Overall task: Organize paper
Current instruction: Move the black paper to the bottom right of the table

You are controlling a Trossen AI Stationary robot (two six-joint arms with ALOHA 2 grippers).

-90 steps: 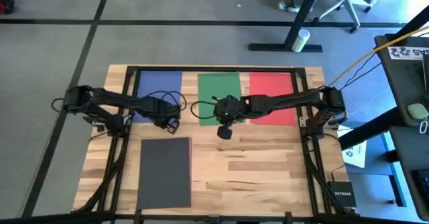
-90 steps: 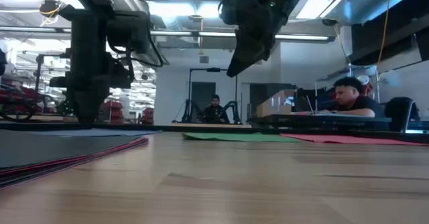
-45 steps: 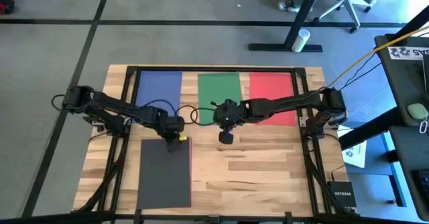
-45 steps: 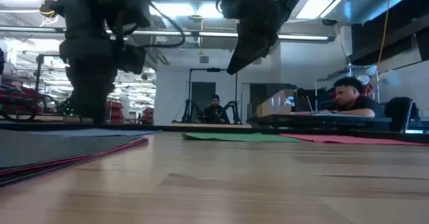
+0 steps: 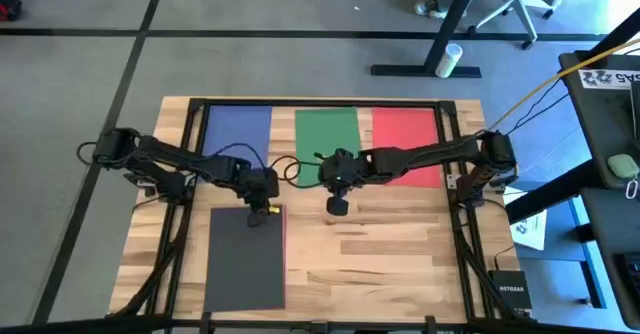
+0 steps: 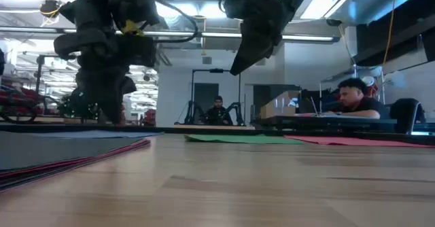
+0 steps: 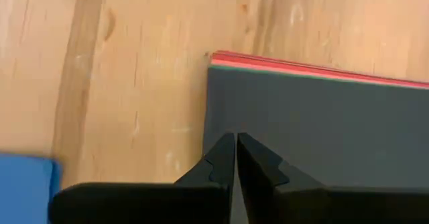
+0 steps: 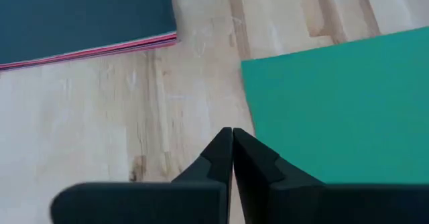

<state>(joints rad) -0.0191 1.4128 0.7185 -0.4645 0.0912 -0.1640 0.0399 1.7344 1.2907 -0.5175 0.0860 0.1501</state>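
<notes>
Wooden table [image 5: 400, 244] carries three single sheets in a row along its far edge: blue sheet [image 5: 237, 129], green sheet [image 5: 327, 139] beside it, red sheet [image 5: 407, 139] beyond that. Landmark: the stack of paper [image 5: 246, 259], dark grey sheet on top, red and pink edges showing underneath, lying nearer the front edge than the blue sheet. Left gripper [image 5: 262, 212] is poised over the stack's far right corner; in the left wrist view its fingers [image 7: 221, 160] are pressed together with nothing between them, tips above the dark top sheet close to its edge. Right gripper [image 5: 337, 204] hangs to the right of the stack, over bare wood just in front of the green sheet's near edge, fingers [image 8: 220, 155] likewise clenched and empty. Low view: both grippers sit above the tabletop; whether the left one touches the stack cannot be told.
</notes>
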